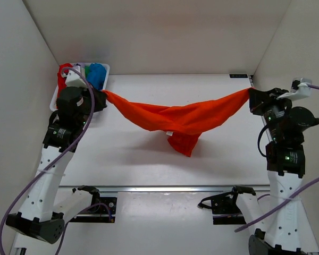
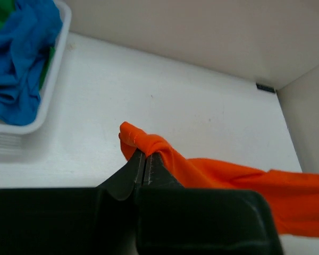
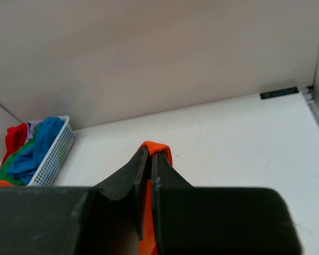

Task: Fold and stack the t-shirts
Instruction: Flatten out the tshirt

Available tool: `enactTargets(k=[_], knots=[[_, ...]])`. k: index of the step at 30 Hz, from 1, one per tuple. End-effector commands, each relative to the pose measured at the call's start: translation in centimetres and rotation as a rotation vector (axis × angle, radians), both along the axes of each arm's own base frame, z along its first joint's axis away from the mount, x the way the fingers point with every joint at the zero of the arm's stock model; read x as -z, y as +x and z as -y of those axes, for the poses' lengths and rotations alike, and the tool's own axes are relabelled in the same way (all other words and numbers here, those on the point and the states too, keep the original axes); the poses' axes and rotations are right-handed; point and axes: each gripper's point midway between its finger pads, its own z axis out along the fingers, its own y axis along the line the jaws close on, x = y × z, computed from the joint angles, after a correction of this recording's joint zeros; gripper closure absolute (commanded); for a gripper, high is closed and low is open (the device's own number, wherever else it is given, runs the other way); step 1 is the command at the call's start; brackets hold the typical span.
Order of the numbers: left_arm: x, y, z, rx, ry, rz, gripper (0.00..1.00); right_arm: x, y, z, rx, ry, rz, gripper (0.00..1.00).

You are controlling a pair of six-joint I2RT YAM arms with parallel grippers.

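Left fingers (image 1: 102,97) (image 2: 144,159): pressed together, pinching one end of the orange t-shirt (image 1: 181,119) (image 2: 228,175); a small bunch of cloth stands up past the tips.

Right fingers (image 1: 251,94) (image 3: 150,155): pressed together on the shirt's other end (image 3: 156,146), cloth showing above and below the tips.

Orange t-shirt: strung between my two grips across the far half of the surface (image 1: 149,164), raised at both ends and sagging in the middle. A bunched fold hangs lowest near mid-surface. Whether it touches the surface I cannot tell.

Surroundings: white tray (image 1: 107,71) (image 2: 49,87) (image 3: 56,159) at the far left corner, just beside and behind my left fingers. It holds crumpled shirts: blue shirt (image 1: 97,75) (image 2: 21,64) (image 3: 37,146), green shirt (image 1: 88,73) (image 2: 0,13), red shirt (image 1: 64,71) (image 3: 15,135), lilac shirt (image 3: 35,125).

Dark strip (image 1: 238,76) (image 2: 266,87) (image 3: 279,93) on the surface at the far right corner, near my right fingers.

Obstructions: enclosure walls (image 1: 165,32) close on three sides; my right fingers sit near the right wall. My left arm overlaps the tray's near end in the top view.
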Motion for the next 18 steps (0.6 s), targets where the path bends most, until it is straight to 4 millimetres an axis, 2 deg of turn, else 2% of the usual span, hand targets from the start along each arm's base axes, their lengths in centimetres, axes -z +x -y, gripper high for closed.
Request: enactTargets(k=[1, 3, 6, 7, 8, 9, 10, 12, 13, 15, 16, 17, 18], knots=[[-7.6, -2.1, -2.4, -0.072, 0.0, 0.184, 1.0, -5.2, -2.9, 0.6, 0.059, -0.073, 0.146, 1.0], [-9.9, -2.8, -2.6, -0.071, -0.011, 0.225, 1.0, -7.8, -4.7, 0.8, 0.086, -0.087, 0.214, 1.0], [-11.3, -1.4, -1.9, -0.041, 0.008, 0.205, 1.0, -8.8, -4.9, 0.7, 0.088, -0.092, 0.225, 1.0], [-10.9, -1.0, -1.0, -0.002, 0.009, 0.186, 1.0, -8.0, -4.0, 0.5, 0.07, -0.092, 0.198, 1.0], [-10.1, 0.5, -0.2, 0.022, 0.016, 0.152, 1.0, -7.7, -3.4, -0.1, 0.036, -0.092, 0.191, 1.0], [-8.7, 1.9, 1.1, 0.064, 0.014, 0.103, 1.0, -6.2, -2.2, -0.5, 0.004, -0.081, 0.139, 1.0], [-8.1, 2.5, 2.4, 0.111, 0.01, 0.084, 1.0, -4.6, -0.5, -0.5, -0.013, -0.076, 0.084, 1.0], [-4.9, 6.2, 5.7, 0.179, 0.027, -0.015, 1.0, -2.0, 1.6, -1.0, -0.072, -0.071, -0.012, 1.0], [-4.5, 6.8, 7.1, 0.216, 0.028, -0.026, 1.0, -2.0, 2.7, -0.7, -0.074, -0.075, -0.03, 1.0], [-4.2, 10.5, 9.6, 0.253, 0.041, -0.058, 1.0, -2.2, 4.0, 0.0, -0.07, -0.094, -0.051, 1.0], [-5.0, 11.3, 10.4, 0.266, 0.044, -0.048, 1.0, -3.5, 4.6, 0.3, -0.064, -0.092, -0.037, 1.0], [-6.4, 13.2, 11.0, 0.27, 0.036, -0.032, 1.0, -5.6, 4.3, 0.7, -0.045, -0.113, 0.005, 1.0], [-9.3, 14.5, 11.4, 0.264, 0.013, 0.024, 1.0, -6.5, 4.0, 1.1, -0.02, -0.119, 0.018, 1.0]])
